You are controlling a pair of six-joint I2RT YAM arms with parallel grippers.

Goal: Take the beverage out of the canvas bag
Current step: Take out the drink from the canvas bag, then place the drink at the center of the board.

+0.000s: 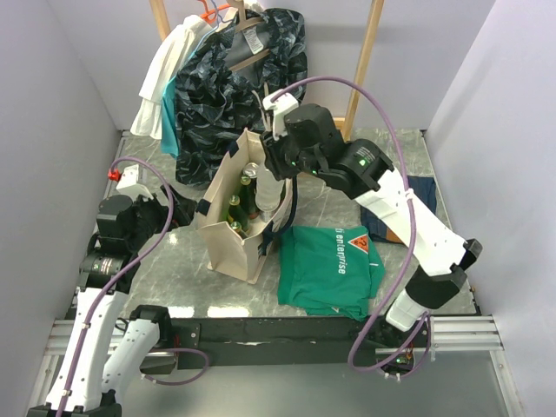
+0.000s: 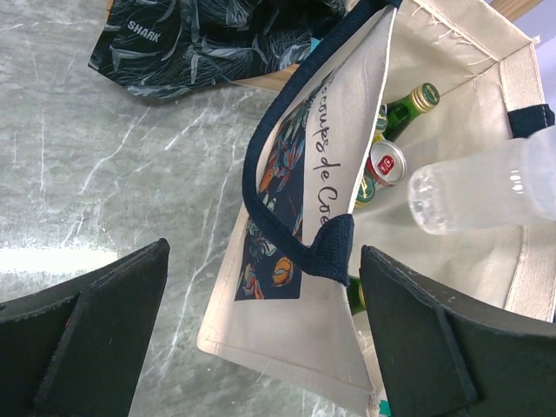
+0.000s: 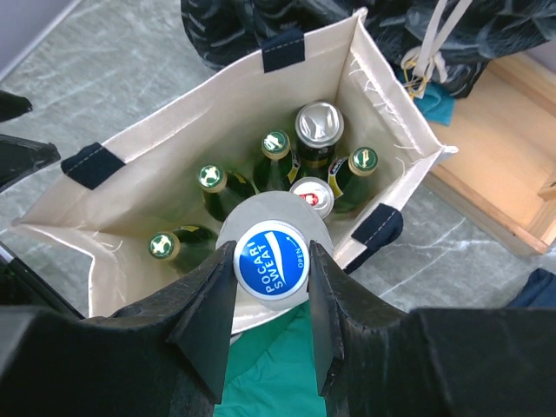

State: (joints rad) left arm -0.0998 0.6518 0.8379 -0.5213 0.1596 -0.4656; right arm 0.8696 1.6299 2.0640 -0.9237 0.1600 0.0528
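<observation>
The cream canvas bag (image 1: pixel 228 248) with navy straps stands open at mid-table. It holds several green glass bottles (image 3: pixel 276 146) and two cans (image 3: pixel 319 123). My right gripper (image 3: pixel 271 271) is shut on the blue Pocari Sweat cap of a clear plastic bottle (image 3: pixel 271 228), held upright over the bag's near rim. The bottle also shows in the top view (image 1: pixel 271 195) and in the left wrist view (image 2: pixel 486 187). My left gripper (image 2: pixel 265 256) (image 1: pixel 169 213) is open, its fingers straddling the bag's corner and navy strap (image 2: pixel 321 248) without touching. In the top view it sits left of the bag.
A green T-shirt (image 1: pixel 330 265) lies right of the bag. A dark patterned garment (image 1: pixel 234 87) and a white one (image 1: pixel 165 78) hang from a wooden rack behind it. A navy cloth (image 1: pixel 415 198) lies at the right. The rack's wooden base (image 3: pixel 495 130) is near the bag.
</observation>
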